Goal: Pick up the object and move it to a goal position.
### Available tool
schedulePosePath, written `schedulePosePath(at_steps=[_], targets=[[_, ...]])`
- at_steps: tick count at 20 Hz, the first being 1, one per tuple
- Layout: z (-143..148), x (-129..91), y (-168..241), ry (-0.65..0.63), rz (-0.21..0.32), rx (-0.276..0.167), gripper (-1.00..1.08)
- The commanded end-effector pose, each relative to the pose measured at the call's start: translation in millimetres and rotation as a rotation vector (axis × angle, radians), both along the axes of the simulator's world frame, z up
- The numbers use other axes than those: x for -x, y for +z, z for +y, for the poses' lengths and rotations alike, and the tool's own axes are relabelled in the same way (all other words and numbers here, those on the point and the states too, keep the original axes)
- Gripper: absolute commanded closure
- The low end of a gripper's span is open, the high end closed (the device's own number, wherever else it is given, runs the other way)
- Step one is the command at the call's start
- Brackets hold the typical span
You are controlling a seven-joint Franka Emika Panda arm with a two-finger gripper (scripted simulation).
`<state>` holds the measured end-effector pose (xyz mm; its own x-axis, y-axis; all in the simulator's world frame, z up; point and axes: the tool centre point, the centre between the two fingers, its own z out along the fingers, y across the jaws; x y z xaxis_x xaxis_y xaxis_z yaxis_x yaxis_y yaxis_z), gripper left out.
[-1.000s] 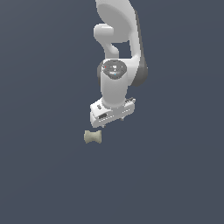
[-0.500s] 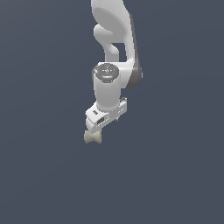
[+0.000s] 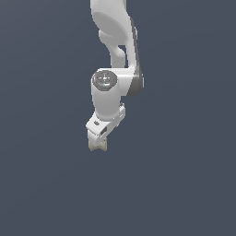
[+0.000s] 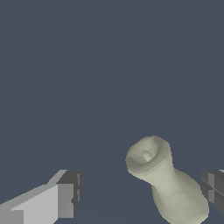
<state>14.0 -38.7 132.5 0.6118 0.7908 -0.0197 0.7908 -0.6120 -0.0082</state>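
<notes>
The object point(image 4: 164, 179) is a small pale beige-olive spool with flared ends and a narrow waist. In the wrist view it lies between my two fingers, closer to one finger pad point(image 4: 213, 188) than to the other point(image 4: 70, 194), and touches neither. In the exterior view only its lower part point(image 3: 98, 145) shows under the white hand. My gripper point(image 3: 97, 140) is open and is still above the spool and off to one side, not yet centred over it.
The white arm point(image 3: 115, 55) rises from the hand toward the top of the exterior view. The flat dark blue-grey ground point(image 3: 184, 184) lies all around.
The arm has swung toward the exterior view's left and come down, so the hand now covers the spool that lay apart from it a second ago. The spool has not moved.
</notes>
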Motion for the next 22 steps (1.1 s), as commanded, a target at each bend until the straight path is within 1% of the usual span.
schedulePosePath(at_steps=[1, 17, 22], targets=[[-5.5, -1.4, -2.1, 0.06, -0.001, -0.002, -0.92], [-41.0, -8.7, -14.9, 0.431, -0.008, -0.012, -0.92], [-50.4, -10.3, -18.2, 0.527, -0.011, -0.014, -0.92]])
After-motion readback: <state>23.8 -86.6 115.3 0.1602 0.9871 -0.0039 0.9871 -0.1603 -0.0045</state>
